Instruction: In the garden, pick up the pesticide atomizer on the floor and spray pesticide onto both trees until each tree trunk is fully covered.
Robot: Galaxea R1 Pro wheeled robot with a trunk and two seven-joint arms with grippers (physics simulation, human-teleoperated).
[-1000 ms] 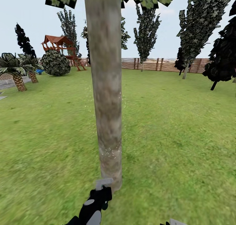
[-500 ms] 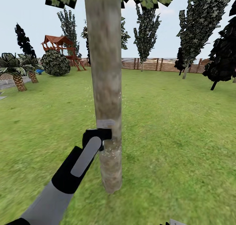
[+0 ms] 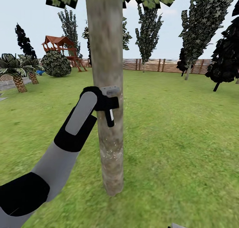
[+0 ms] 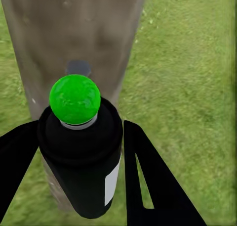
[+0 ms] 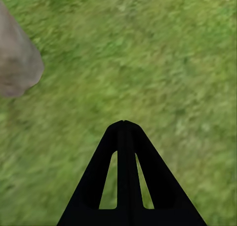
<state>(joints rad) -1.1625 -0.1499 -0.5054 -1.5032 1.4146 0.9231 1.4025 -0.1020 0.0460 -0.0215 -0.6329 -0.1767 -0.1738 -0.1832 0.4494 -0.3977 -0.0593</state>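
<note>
One Trunk Under the Nozzle

Two fingers of the left gripper (image 4: 74,152) clamped on the pesticide atomizer (image 4: 81,157), can upright, green cap on top. Held close against the tree trunk (image 3: 108,55), directly ahead of the gripper, probably so spray lands on bark and not on grass. Aimed about mid-height; white specks of pesticide (image 3: 114,150) visible on bark below the gripper, so higher bark likely next. Right gripper (image 5: 123,124) pressed together, holding nothing, hanging low over the lawn (image 5: 163,53), trunk base off to one side, presumably kept clear of the work.
</note>
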